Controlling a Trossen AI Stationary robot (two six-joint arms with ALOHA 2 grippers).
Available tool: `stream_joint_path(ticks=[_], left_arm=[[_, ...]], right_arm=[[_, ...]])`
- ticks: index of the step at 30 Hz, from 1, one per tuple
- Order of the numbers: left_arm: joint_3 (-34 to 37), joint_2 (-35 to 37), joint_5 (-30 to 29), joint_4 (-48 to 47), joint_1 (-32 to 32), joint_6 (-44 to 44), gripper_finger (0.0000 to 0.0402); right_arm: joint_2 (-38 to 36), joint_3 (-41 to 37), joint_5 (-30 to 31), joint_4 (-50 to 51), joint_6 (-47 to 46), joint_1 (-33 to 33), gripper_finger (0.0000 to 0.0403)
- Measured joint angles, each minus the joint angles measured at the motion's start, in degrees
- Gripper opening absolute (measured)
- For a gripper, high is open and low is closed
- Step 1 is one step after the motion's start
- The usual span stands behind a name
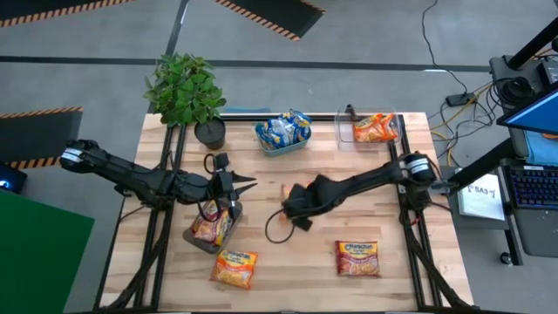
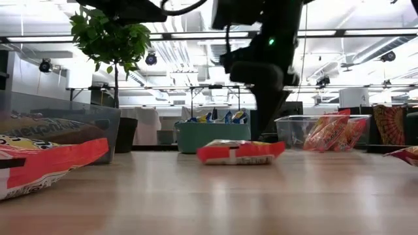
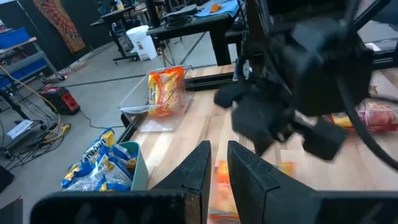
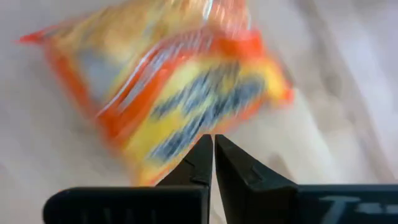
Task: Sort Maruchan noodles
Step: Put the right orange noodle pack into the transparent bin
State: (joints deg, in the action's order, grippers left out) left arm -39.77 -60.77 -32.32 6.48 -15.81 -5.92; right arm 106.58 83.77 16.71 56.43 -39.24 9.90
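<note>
**Noodle packets spread over surface, right gripper clenched above one at centre**

Orange-yellow noodle packet (image 4: 180,81) lies flat near surface centre, directly below the right gripper (image 4: 213,138). The right gripper is clenched, empty, tips over the packet's edge; contact unclear. In the high view the right arm covers nearly all of this packet.

Loose orange-yellow packet (image 1: 235,267) at 7 o'clock, flat. Red-pink packet (image 1: 357,259) at 5 o'clock, flat, well apart from the first.

Small clear bin (image 1: 199,240) at 8 o'clock holds a red-pink packet (image 1: 209,228), tilted up. The left gripper (image 1: 234,205) hangs just over this bin's 1 o'clock corner. Cannot tell if it is released or clenched, but it is not grasping anything.

Teal tray (image 1: 264,144) at 12 o'clock holds blue-and-white packets (image 1: 284,128), piled. Clear bin (image 1: 344,138) at 1 o'clock, just beside the tray, holds orange packets (image 1: 375,128).

Potted plant (image 1: 185,87) at 11 o'clock, on the surface's far corner, near the tray.

Wooden surface (image 1: 305,279) has bare planks between the two loose packets.
</note>
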Motion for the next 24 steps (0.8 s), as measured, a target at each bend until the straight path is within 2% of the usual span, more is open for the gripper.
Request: stream_joint_path(ticks=[7,13,18,24], left_arm=[[0.0,-1.59,0.24,0.75,0.04,0.42,0.0037],[-0.35,-7.13,5.58,0.82,0.42,0.14,0.0037],[-5.72,-15.47,10.39,-1.85,1.8,-2.59,0.0037],[-16.06,-28.19,12.31,-12.08,3.06,-5.51,0.0037]], right_arm=[[-7.35,-4.59,-0.86,0.21,4.01,-1.56,0.0009],[-16.17,-18.01,-6.96,-12.88,3.77,-3.29,0.0009],[-23.76,-30.23,-8.49,-26.44,-1.34,-6.54,0.0009],[-29.64,-39.15,-8.03,-35.61,-7.62,-10.97,0.0009]])
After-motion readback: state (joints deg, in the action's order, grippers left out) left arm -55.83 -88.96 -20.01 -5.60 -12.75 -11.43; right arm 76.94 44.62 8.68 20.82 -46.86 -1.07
